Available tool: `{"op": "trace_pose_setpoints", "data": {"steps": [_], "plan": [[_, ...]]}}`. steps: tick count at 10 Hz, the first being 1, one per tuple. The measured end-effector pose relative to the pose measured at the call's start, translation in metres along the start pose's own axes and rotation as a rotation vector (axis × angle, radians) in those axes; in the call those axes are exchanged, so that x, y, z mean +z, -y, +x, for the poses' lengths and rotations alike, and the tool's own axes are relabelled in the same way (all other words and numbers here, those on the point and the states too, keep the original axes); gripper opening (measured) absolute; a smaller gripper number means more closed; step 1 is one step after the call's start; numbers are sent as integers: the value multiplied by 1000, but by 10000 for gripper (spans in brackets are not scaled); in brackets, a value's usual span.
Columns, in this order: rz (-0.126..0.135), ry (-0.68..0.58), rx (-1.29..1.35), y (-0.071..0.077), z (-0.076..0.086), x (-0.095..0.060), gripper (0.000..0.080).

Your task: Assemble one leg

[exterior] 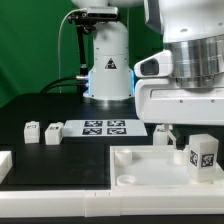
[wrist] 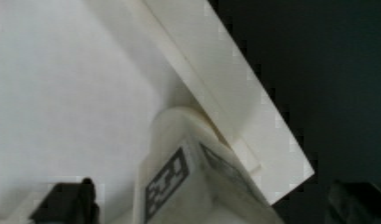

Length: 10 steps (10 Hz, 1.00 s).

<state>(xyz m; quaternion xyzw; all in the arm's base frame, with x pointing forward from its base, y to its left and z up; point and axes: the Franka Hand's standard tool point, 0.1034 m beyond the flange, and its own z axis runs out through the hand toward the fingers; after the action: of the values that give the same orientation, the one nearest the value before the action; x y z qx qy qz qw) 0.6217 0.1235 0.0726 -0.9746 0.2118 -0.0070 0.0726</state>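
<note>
- Exterior view: the gripper hangs right above the leg, fingers spread and clear of it, gripping nothing. The leg stands upright at the tabletop corner on the exterior view's right, directly below the hand, its long axis vertical. It is a stubby white block, tag facing the camera. More legs sit well apart beside the marker board.
- Wrist view: the leg sits between the dark fingertips, neither touching it, against the tabletop's raised rim.

The pincer points straight down, its jaws spread wide.
</note>
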Motion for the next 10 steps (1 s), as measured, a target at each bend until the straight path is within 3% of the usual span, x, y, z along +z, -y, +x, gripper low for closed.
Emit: {"op": "trace_pose_setpoints", "data": {"steps": [4, 6, 8, 9, 10], "plan": [[-17, -3, -482, -4, 2, 4, 649], [-16, -14, -529, -5, 3, 5, 649], [-16, -14, -527, -5, 3, 5, 390], [-17, -14, -527, -5, 3, 5, 390], [-17, -14, -527, -5, 3, 5, 290]]}}
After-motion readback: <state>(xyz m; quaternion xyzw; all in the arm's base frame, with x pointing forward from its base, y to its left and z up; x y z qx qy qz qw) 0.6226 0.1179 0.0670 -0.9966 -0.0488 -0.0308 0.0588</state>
